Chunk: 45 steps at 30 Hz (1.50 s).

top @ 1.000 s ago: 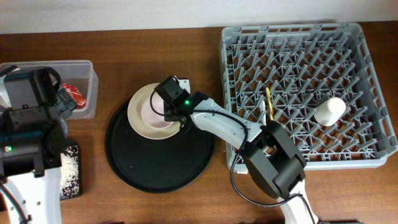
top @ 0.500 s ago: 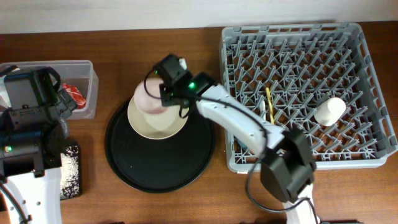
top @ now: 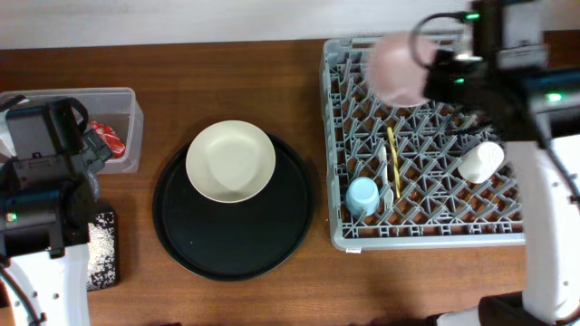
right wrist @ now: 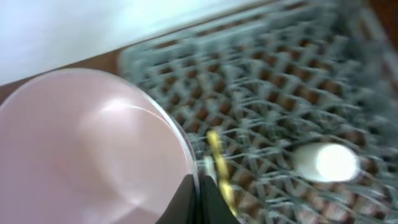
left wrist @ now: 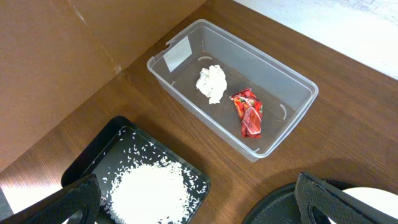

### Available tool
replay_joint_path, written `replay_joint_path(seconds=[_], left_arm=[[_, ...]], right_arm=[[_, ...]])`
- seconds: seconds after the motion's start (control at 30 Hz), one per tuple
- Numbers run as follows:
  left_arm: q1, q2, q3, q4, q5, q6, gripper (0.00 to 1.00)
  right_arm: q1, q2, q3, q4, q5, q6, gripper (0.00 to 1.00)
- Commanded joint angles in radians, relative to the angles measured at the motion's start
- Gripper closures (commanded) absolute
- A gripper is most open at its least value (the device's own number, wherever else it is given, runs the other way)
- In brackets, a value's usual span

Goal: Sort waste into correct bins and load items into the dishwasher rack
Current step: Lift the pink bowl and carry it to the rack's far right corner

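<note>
Pink bowl (top: 399, 68) hangs blurred above the far-left part of the grey dishwasher rack (top: 426, 237), and my right gripper (top: 426, 65) is clamped on its rim. In the overhead view the blue cup (top: 362, 195), the white cup (top: 480, 161) and the yellow fork (top: 392, 158) lie already in the rack. The cream plate (top: 230, 161) waits on the round black tray (top: 181, 244), so I judge that the bowl and the plate are what is left.

From my left wrist, my left gripper (left wrist: 196, 183) stands wide apart and holds nothing. The tissue (left wrist: 211, 83) and the red wrapper (left wrist: 248, 112) lie in the clear tub (left wrist: 292, 81), and the rice (left wrist: 146, 193) lies in the black bin (left wrist: 93, 149). The waste looks sorted to me. The white sticker (left wrist: 177, 53) on the tub shows no writing that I can read, and the print on the wrapper is too small.

From my right wrist, the fingers (right wrist: 202, 199) pinch the bowl's edge, with the rack blurred below it.
</note>
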Motion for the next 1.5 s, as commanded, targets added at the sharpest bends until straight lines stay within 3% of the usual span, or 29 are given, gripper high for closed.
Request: replay_joint_path(seconds=[0.0,0.17,0.37,0.5,0.57,0.63,0.7,0.83,0.93,1.17,1.47], left_arm=[[0.003,-0.004,0.008,0.001,-0.014,-0.014,0.01],[0.003,-0.004,0.008,0.001,-0.014,-0.014,0.01],[0.003,-0.004,0.008,0.001,-0.014,-0.013,0.01],[0.003,-0.004,0.008,0.001,-0.014,-0.013,0.01],[0.003,-0.004,0.008,0.001,-0.014,-0.014,0.01],[0.003,-0.004,0.008,0.001,-0.014,-0.014,0.01],[0.003,-0.004,0.008,0.001,-0.014,-0.014,0.01],[0.003,-0.004,0.008,0.001,-0.014,-0.014,0.01],[0.003,-0.004,0.008,0.001,-0.014,-0.014,0.01],[0.003,-0.004,0.008,0.001,-0.014,-0.013,0.01],[0.003,-0.004,0.008,0.001,-0.014,-0.014,0.01]], right_arm=[[-0.143,-0.018,0.011,-0.015,0.005,-0.103,0.96],[-0.312,-0.015,0.011,-0.008,0.005,-0.188,0.96],[-0.343,0.020,0.010,0.087,0.031,-0.421,0.96],[-0.343,0.104,0.009,0.177,0.264,-0.421,0.96],[-0.342,0.166,0.009,0.241,0.476,-0.413,0.96],[-0.341,0.205,0.009,0.278,0.615,-0.335,0.96],[-0.341,0.237,0.005,0.277,0.632,-0.281,0.96],[-0.327,0.327,-0.013,0.320,0.864,-0.204,0.96],[-0.315,0.371,-0.014,0.385,0.880,-0.174,0.96],[-0.215,0.448,-0.046,0.618,0.867,-0.431,0.96],[-0.166,0.488,-0.421,1.096,0.850,-0.768,0.96]])
